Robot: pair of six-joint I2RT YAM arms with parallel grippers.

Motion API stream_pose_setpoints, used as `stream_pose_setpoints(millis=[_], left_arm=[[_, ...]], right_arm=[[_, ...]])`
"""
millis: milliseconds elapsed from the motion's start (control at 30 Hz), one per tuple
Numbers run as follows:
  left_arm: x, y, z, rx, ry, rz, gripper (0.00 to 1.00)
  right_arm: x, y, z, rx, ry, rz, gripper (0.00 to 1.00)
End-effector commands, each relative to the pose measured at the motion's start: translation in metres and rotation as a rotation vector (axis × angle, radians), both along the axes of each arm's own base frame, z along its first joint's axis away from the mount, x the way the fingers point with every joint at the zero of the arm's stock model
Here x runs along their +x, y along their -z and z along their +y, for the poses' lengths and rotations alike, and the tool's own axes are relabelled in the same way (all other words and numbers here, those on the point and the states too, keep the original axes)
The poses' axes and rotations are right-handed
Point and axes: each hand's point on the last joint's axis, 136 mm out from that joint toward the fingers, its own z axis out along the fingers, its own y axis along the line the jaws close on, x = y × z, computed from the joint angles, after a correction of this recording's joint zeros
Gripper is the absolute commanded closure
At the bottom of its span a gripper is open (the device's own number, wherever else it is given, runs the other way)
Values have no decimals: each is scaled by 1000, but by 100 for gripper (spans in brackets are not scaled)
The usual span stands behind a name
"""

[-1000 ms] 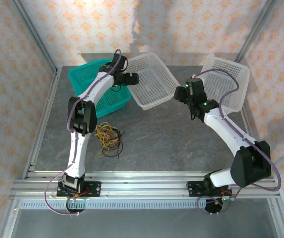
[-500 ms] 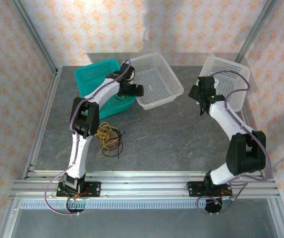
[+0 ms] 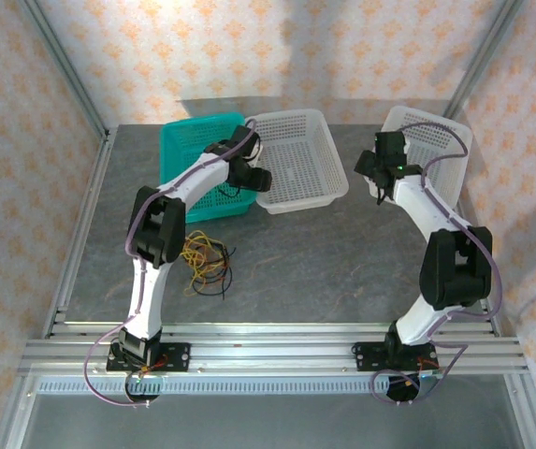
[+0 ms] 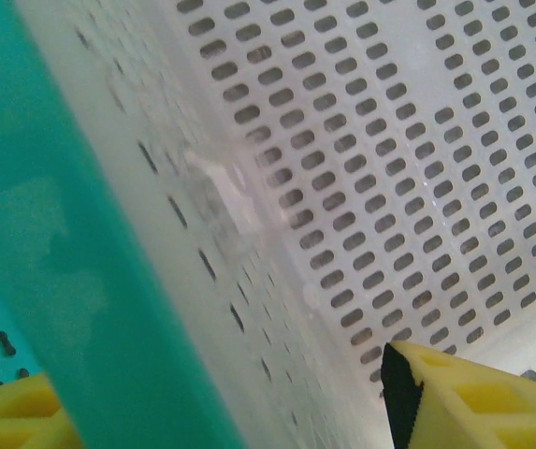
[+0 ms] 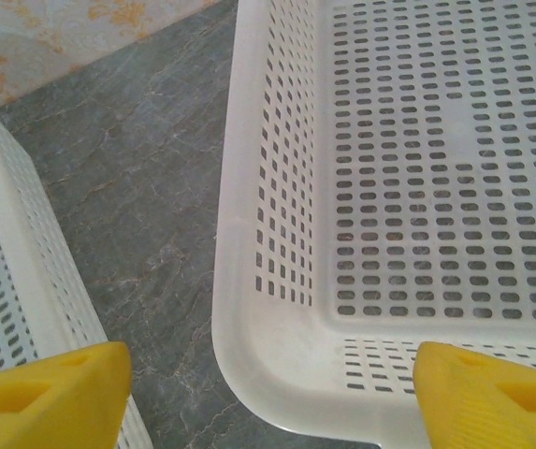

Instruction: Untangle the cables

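Note:
The cables point(image 3: 207, 262) lie in a loose tangle of yellow, orange-red and black loops on the grey table, just right of the left arm's lower link. Neither gripper is near them. My left gripper point(image 3: 255, 178) point(image 4: 239, 412) is far back, open. Its yellow fingers point(image 4: 464, 398) straddle the left wall of the middle white basket point(image 3: 319, 173) point(image 4: 249, 281) and the teal basket's rim point(image 4: 71, 281). My right gripper point(image 3: 378, 182) point(image 5: 268, 393) is open above the near-left corner of the right white basket point(image 3: 441, 150) point(image 5: 277, 346), with nothing held.
The teal basket point(image 3: 188, 154) stands at the back left, pressed against the middle white basket. The right white basket leans at the back right. Bare table point(image 3: 333, 262) lies between the tangle and the right arm. A metal rail point(image 3: 268, 351) borders the near edge.
The left arm swung right, and the teal and middle white baskets shifted right with it. Its jaws narrowed. The right arm drew back toward the right basket.

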Motion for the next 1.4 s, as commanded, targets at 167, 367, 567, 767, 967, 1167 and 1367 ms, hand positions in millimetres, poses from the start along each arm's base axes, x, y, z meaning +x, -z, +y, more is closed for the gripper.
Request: stream_pose_setpoints(millis=[167, 367, 567, 767, 967, 1167, 1367], left_arm=[[-21, -20, -14, -18, 141, -44, 36], [-7, -33, -9, 5, 83, -102, 27], [7, -48, -4, -2, 1, -161, 12], [12, -47, 1, -1, -46, -164, 8], [15, -46, 5, -3, -71, -162, 9], [15, -46, 5, -1, -63, -159, 11], [14, -43, 3, -8, -51, -153, 11]], right_arm=[[15, 9, -6, 8, -1, 54, 14], [39, 25, -5, -2, -1, 105, 24], [67, 34, -6, -26, 1, 144, 40], [79, 53, -9, -59, 4, 212, 47], [83, 62, -12, -87, 4, 241, 61], [79, 61, -9, -98, -44, 250, 75], [63, 56, 1, -84, -130, 246, 85]])
